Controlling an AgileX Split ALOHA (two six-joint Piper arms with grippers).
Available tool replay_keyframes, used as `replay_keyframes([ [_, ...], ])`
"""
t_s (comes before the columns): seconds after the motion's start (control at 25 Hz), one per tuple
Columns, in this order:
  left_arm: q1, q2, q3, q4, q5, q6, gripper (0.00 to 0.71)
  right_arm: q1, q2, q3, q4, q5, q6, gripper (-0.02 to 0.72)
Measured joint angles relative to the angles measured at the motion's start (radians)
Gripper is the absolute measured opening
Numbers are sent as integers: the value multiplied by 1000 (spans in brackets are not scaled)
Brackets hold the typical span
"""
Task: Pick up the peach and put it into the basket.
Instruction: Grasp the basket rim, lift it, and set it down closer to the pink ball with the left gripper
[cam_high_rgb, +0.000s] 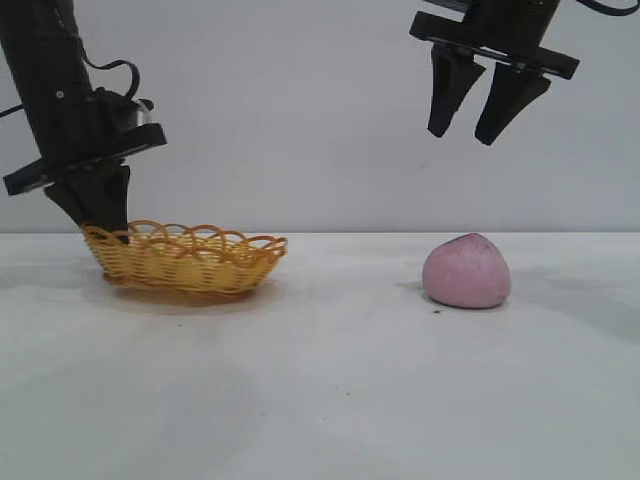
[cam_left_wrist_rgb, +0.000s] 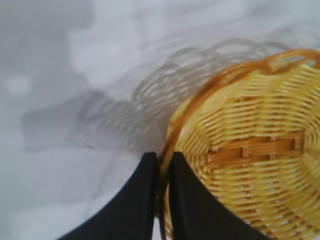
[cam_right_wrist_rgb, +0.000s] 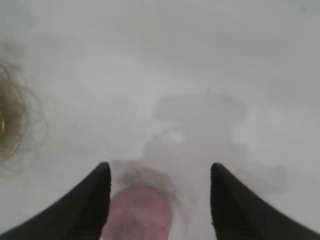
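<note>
Matte pink peach (cam_high_rgb: 467, 271) sits on table (cam_high_rgb: 340, 390) at 3 o'clock from woven wicker basket (cam_high_rgb: 185, 258). Right gripper (cam_high_rgb: 478, 125) hangs wide above peach. Left gripper (cam_left_wrist_rgb: 160, 165) pinches basket's looped rim, visible in wrist and exterior views.

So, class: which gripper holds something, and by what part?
The left gripper pinches the basket by its rim; the right gripper holds nothing.
</note>
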Motion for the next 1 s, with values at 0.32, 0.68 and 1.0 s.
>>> replay_keyframes([
  [0.32,-150,-184,347,-273,-331,14,0,0,0,30,21,67,8,417],
  [0.68,-181,-185,359,-197,-375,-82,0,4,0,30,26,107,16,417],
  [1.0,-181,-200,455,-172,-429,-144,0,6,0,30,33,107,18,417],
])
